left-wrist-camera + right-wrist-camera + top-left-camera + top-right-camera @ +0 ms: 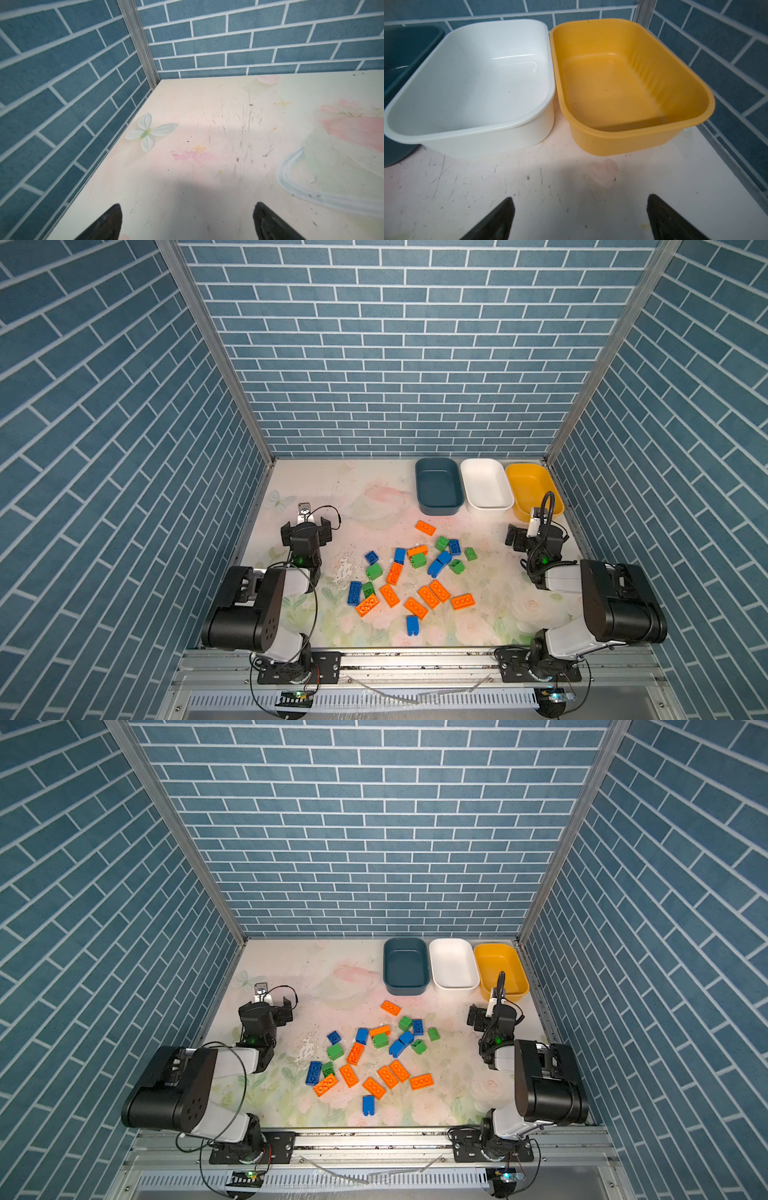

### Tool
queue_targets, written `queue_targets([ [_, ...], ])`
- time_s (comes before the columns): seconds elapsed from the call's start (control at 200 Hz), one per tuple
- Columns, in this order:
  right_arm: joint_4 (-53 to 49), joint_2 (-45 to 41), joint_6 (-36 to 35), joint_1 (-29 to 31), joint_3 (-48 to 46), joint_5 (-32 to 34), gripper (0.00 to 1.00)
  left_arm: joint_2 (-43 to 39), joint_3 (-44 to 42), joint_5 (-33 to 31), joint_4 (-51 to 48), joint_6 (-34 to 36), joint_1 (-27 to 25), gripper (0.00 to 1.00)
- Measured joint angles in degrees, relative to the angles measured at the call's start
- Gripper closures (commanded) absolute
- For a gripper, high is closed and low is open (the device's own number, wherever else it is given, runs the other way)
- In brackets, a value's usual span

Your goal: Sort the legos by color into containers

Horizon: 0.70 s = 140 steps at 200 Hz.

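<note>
Legos scattered on table centre; containers in row behind, rightward.

High above the near edge of the table, both top views share all of it; my wrist cameras sit close, facing its far corners.

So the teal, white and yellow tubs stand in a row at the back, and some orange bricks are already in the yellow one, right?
Not quite: the yellow tub is empty, as the right wrist view shows. The orange bricks are all out on the table. The teal tub, white tub and yellow one do stand in a row at the back.
</note>
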Motion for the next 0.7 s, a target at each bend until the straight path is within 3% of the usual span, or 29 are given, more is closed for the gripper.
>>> queue_targets([
  [0.18,-14.8,-8.2,1.9,0.0,9.9,0.1,0.01,-10.6,5.4,-5.9,-12.6,-1.4,-3.0,0.01],
  [0.335,-24.8,-7.9,6.9,0.0,21.4,-2.1,0.01,-13.7,14.0,-8.9,-23.8,-7.8,-6.0,0.01],
  [0.545,-40.8,6.0,9.2,0.0,38.7,-4.3,0.02,-7.5,29.1,-8.3,-42.9,-20.2,-12.3,0.01],
  [0.7,-53.4,19.6,7.0,0.0,52.2,-7.4,0.06,1.3,40.3,-1.7,-53.0,-26.3,-18.2,0.01],
])
